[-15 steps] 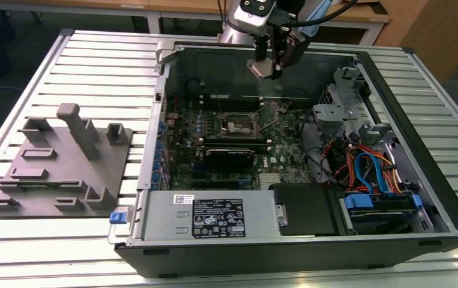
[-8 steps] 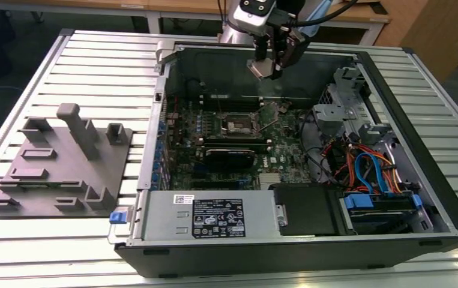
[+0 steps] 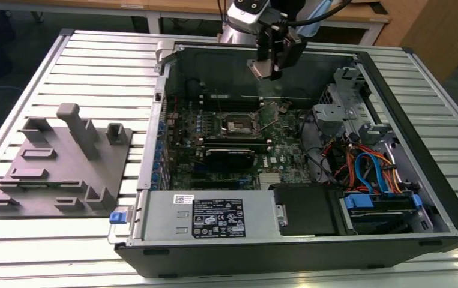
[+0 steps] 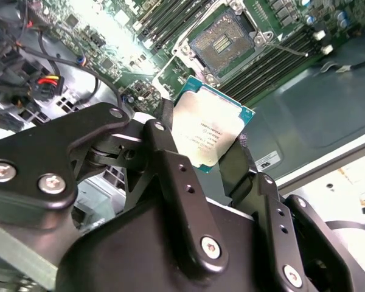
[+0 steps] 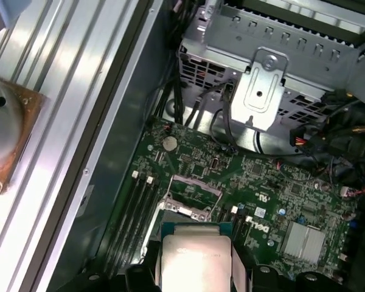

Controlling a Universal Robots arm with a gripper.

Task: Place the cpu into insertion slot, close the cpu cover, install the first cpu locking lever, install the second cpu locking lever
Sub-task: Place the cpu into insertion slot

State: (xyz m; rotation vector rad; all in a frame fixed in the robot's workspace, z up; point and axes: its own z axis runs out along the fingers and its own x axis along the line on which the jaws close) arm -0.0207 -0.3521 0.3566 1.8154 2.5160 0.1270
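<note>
While fingers (image 4: 173,176) clamp cpu (image 4: 212,131), insertion slot (image 4: 201,42) uncovered — contacts (image 4: 221,44) apparently exposed

Soft light lay on the desk (image 3: 68,66); the computer case (image 3: 212,72) was shadowed inside. Glare bleached the motherboard (image 4: 128,36) in the second wrist view.

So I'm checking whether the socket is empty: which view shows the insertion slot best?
The second wrist view: the insertion slot faces the camera, uncovered, beyond the held cpu. The exterior view shows it small, mid-board; the first wrist view shows it obliquely, just past the cpu.
</note>
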